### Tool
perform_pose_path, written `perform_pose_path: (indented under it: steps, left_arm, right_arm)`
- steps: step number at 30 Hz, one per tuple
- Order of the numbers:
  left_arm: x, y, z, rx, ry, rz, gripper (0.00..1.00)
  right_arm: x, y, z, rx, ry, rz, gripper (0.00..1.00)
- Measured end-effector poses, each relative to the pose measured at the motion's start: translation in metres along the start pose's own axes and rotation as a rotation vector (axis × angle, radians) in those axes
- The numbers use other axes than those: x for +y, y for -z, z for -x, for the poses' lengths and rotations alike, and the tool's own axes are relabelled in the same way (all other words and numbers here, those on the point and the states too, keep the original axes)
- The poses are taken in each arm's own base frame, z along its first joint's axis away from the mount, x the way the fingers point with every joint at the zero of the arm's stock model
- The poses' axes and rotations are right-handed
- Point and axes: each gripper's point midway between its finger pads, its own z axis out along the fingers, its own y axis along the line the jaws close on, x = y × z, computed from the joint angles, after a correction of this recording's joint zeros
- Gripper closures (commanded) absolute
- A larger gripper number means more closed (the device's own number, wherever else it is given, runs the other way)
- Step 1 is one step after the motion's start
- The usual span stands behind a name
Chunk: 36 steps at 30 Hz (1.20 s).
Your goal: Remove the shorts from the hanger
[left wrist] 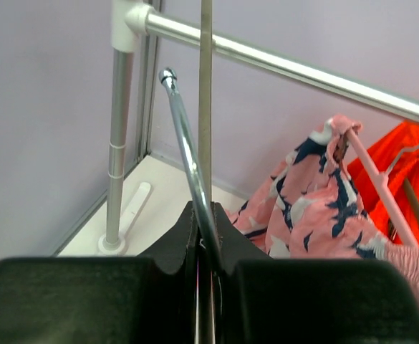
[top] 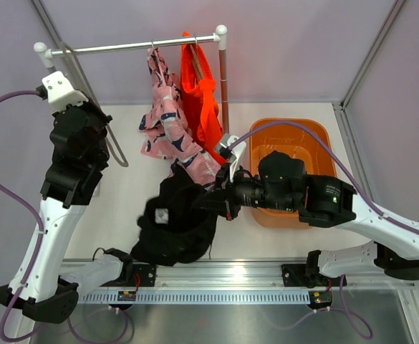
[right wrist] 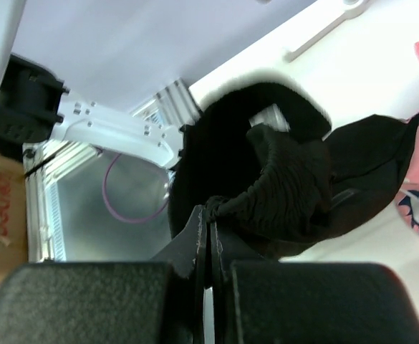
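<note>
My left gripper [top: 100,129] is shut on the chrome hook of a bare hanger [top: 116,147], held up at the left of the rack; the hook [left wrist: 192,172] runs between the jaws of that gripper [left wrist: 208,215]. The black shorts [top: 177,222] hang in the air above the table near the front edge, apart from that hanger. My right gripper [top: 215,197] is shut on their gathered waistband [right wrist: 266,186], pinched at the tips of the gripper [right wrist: 209,215]. Pink printed shorts [top: 162,115] and orange shorts [top: 202,93] hang on hangers from the rail [top: 130,47].
An orange tub [top: 299,136] stands at the right, partly under my right arm. The rack's right post [top: 223,79] rises beside the orange shorts, and its left post [left wrist: 117,143] stands near the corner. Walls close in the back and both sides.
</note>
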Motion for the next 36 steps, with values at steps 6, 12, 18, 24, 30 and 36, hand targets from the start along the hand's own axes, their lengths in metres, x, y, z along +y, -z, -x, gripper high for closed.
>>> perform_pose_path:
  steps: [6,12,18,24,30,36]
  left_arm:
    - [0.000,-0.003,0.009,-0.036,0.041,0.001,1.00]
    - [-0.009,0.000,0.004,-0.011,0.061,-0.054,1.00]
    - [-0.024,0.015,-0.001,0.049,0.068,-0.182,1.00]
    - [-0.049,0.033,-0.017,0.161,0.045,-0.355,1.00]
    - [-0.057,0.047,-0.042,0.256,0.014,-0.447,1.00]
    - [-0.048,0.062,-0.067,0.316,-0.010,-0.474,1.00]
  right_arm:
    - [0.004,0.022,-0.005,0.014,0.004,0.024,1.00]
    - [-0.009,0.063,0.027,-0.061,0.006,-0.101,1.00]
    - [-0.039,0.147,0.126,-0.411,0.011,-0.366,1.00]
    - [-0.097,0.209,0.191,-0.681,0.151,-0.848,1.00]
    - [-0.141,0.225,0.239,-0.754,0.239,-1.209,1.00]
    - [-0.179,0.244,0.272,-0.817,0.263,-1.376,1.00]
